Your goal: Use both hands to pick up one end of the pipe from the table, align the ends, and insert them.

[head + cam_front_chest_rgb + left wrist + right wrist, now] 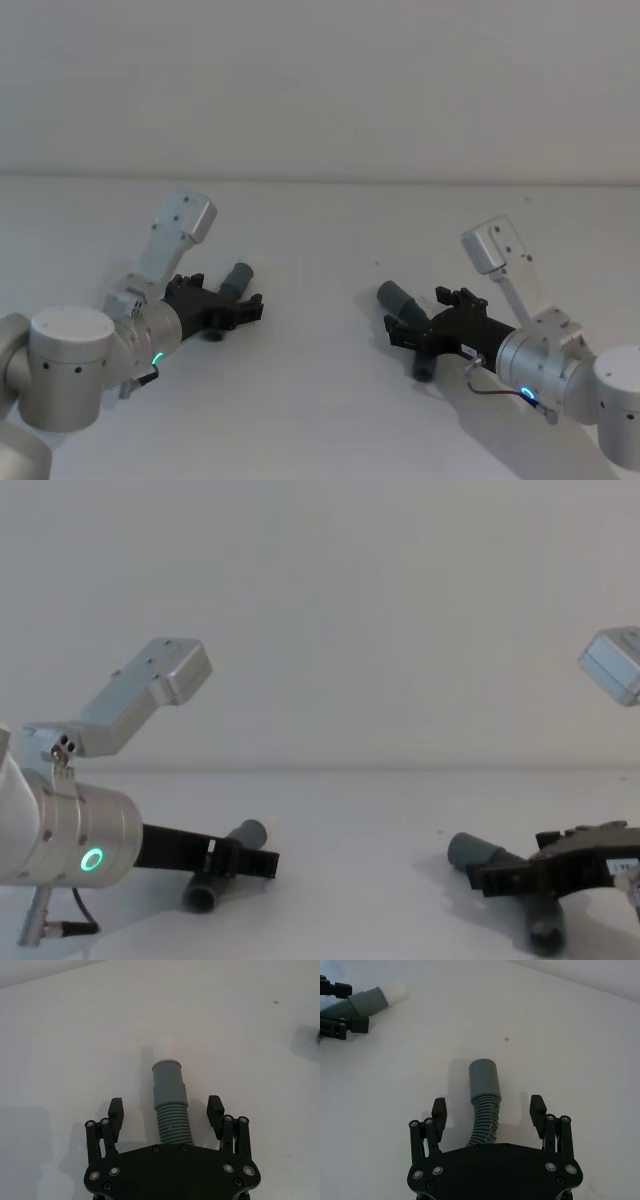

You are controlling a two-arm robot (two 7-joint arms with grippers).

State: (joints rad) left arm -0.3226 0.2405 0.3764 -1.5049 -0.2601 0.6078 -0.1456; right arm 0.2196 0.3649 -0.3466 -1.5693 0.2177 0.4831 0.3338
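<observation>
**A:** Where is the left gripper (228, 296)?

**B:** Low over the table (320, 430), on the robot's left. Its fingers (116, 1111) are spread wide. The left pipe (170, 1110) lies between them, its ribbed part in the gap with bare table on either side. Neither finger touches it.

**A:** And that pipe's end?

**B:** A grey collar (168, 1080) reaches past the fingertips, capped by a white tip (166, 1055). In the head view it points away from the robot and slightly right.

**A:** The right gripper (425, 318)?

**B:** It has the same stance on the robot's right: low, fingers spread, clamping nothing. The right pipe (486, 1115) runs up the middle of the gap, and its ribbed stretch bends close to the gripper's body.

**A:** Its end?

**B:** A wider, smooth grey socket (484, 1076), just beyond the fingertips. In the head view it points away and to the left. Its mouth faces away from the wrist camera, so I cannot tell what the inside looks like.

**A:** Are both pieces down on the table?

**B:** Yes. The chest view shows each one lying on the surface, its rear end poking out beneath its gripper toward the robot.

**A:** How do the two ends stand to each other?

**B:** They are well apart, with open table between them. The right wrist view shows the white tip far off beyond the socket, angled across, and the two are not in line.
</observation>
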